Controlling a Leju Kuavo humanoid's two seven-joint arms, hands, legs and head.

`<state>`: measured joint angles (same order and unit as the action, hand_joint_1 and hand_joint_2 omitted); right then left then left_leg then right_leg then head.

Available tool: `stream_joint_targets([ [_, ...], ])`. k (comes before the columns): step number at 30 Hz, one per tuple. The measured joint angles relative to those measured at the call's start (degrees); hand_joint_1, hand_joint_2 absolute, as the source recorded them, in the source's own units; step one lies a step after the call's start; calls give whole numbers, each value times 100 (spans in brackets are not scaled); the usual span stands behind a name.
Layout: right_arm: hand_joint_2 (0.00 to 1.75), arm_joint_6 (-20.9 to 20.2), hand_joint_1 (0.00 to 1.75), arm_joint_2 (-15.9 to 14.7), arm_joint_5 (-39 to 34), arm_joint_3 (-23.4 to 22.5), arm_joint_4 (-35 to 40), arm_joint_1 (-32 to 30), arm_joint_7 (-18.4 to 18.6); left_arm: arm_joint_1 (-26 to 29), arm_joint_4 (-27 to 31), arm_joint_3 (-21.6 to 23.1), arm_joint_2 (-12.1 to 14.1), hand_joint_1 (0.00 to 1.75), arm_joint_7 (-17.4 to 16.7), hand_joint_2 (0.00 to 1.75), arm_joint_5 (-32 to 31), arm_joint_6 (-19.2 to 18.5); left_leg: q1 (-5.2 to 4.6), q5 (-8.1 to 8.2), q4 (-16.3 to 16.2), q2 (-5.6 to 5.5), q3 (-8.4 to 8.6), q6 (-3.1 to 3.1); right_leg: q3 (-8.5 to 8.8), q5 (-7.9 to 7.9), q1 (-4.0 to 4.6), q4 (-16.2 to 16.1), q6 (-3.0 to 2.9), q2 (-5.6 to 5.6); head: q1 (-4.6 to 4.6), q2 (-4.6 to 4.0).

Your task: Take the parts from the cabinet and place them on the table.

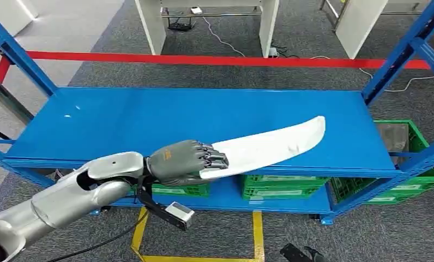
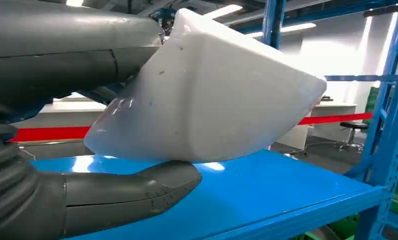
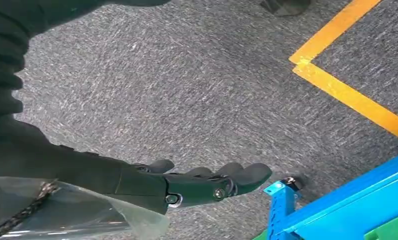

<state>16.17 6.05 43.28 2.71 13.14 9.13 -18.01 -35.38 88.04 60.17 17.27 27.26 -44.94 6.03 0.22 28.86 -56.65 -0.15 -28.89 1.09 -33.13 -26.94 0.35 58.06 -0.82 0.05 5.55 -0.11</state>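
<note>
Grey carpet crossed by red tape [image 1: 220, 60] and a yellow floor line [image 1: 257, 229] surrounds a blue steel rack, and its broad blue shelf [image 1: 149, 117] serves as the landmark here.

The left hand [image 1: 185, 162], reaching in over the shelf's near edge, is clamped on one end of a long white part [image 1: 269, 146]. In the left wrist view the thumb [image 2: 132, 192] lies under the part and the darker fingers [image 2: 77, 55] press on its upper face. Gripped at one end, the part juts out over the shelf at a slant, rising away from the near edge toward the shelf's right end. It looks lifted just clear of the blue surface, though its far tip may be touching; I cannot tell. Holding it by the end probably keeps the arm outside the rack's uprights.

The part is a smooth, milky-white plastic shell, curved like a blade, wide at the gripped end, tapering to a rounded tip, with a few dark specks.

The right hand [image 3: 207, 185] hangs beside the rack's foot above the carpet, fingers loosely extended, grasping nothing.

Green crates [image 1: 283, 185] sit on the level beneath the shelf.
</note>
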Motion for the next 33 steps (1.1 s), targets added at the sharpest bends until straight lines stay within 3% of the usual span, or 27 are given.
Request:
stream_joint_targets([
  [6,175,7,0,0,0,-33,0,-1,9,1,26,-7,28,175,-52,175,-7,42,0,0,-1,0,0,0,0,0,0,0,0,0,0,0],
  [10,175,7,0,2,-2,-46,0,-9,9,2,28,-11,52,175,-76,175,-7,48,-32,20,-50,0,-24,-100,-8,26,-44,-10,57,-1,2,0],
  [12,175,9,0,11,0,-50,0,-7,9,1,39,-26,59,175,-81,175,-7,52,-53,-54,-18,-1,-25,-164,6,85,-56,-57,128,1,4,0],
  [14,175,17,0,5,0,-57,0,-6,9,-11,57,-42,55,175,-81,175,-7,66,19,-208,218,49,45,-216,-82,-39,-39,-15,168,-1,-11,0],
  [15,175,22,0,2,0,-61,0,0,9,-31,61,-42,52,175,-81,175,-7,72,35,-233,231,48,20,-254,-207,-255,-48,278,192,4,-22,0],
  [17,175,28,0,2,2,-68,0,-4,9,0,61,-37,48,175,-83,175,-9,74,42,-236,208,54,-19,-249,-598,-629,-106,1183,259,1,-33,0],
  [18,175,31,0,2,2,-68,0,-14,9,12,61,-31,46,175,-83,175,-11,74,48,-235,185,59,-42,-247,-760,-708,-140,1526,302,-2,-28,0],
  [19,175,31,0,0,2,-74,0,-19,9,15,61,-29,46,175,-83,175,-9,74,63,-230,154,59,-66,-240,-806,-639,-173,1595,341,-4,-33,0],
  [20,175,31,0,-4,2,-81,0,-19,9,16,61,-31,46,175,-85,175,-9,74,90,-215,123,59,-78,-214,-718,-455,-204,1429,379,-6,-31,0],
  [22,175,35,0,-15,2,-83,0,-10,9,13,61,-33,44,175,-85,175,-9,74,180,-148,8,58,-97,-99,-240,67,-281,502,492,-29,-33,0],
  [23,175,33,0,-13,2,-83,0,-4,9,9,61,-35,44,175,-85,175,-9,74,185,-103,-58,53,-125,-20,-92,-66,-268,246,583,-24,-44,0],
  [24,175,37,0,22,2,-83,0,10,0,4,61,-42,46,175,-85,175,-9,79,164,-86,-129,47,-202,37,-14,-41,-234,259,510,11,-140,0],
  [26,175,44,0,13,2,-85,0,24,2,-2,66,-42,44,175,-90,175,-11,83,145,-110,-195,31,-255,94,-114,-123,-249,271,322,44,-98,0],
  [28,175,48,0,11,2,-87,0,16,0,-1,66,-46,55,175,-90,175,-11,83,169,-110,-197,35,-301,151,-192,-90,-254,291,212,50,-83,0],
  [29,175,52,0,11,2,-90,0,23,2,-2,66,-46,65,175,-90,175,-9,83,175,6,-271,37,-342,160,-214,-60,-246,284,157,45,-74,0],
  [30,175,52,0,11,2,-90,0,27,0,-2,66,-46,70,175,-90,175,-11,83,171,253,-536,36,-440,151,-253,-26,-229,280,104,44,-66,0],
  [32,175,52,0,11,2,-90,0,30,2,-8,68,-46,66,175,-90,175,-9,83,145,758,-1387,36,-744,136,-338,30,-181,281,39,38,-70,0],
  [33,175,52,0,11,0,-90,0,26,0,5,66,-42,68,175,-90,175,-9,83,126,922,-1783,36,-864,113,-379,60,-147,282,15,37,-68,0],
])
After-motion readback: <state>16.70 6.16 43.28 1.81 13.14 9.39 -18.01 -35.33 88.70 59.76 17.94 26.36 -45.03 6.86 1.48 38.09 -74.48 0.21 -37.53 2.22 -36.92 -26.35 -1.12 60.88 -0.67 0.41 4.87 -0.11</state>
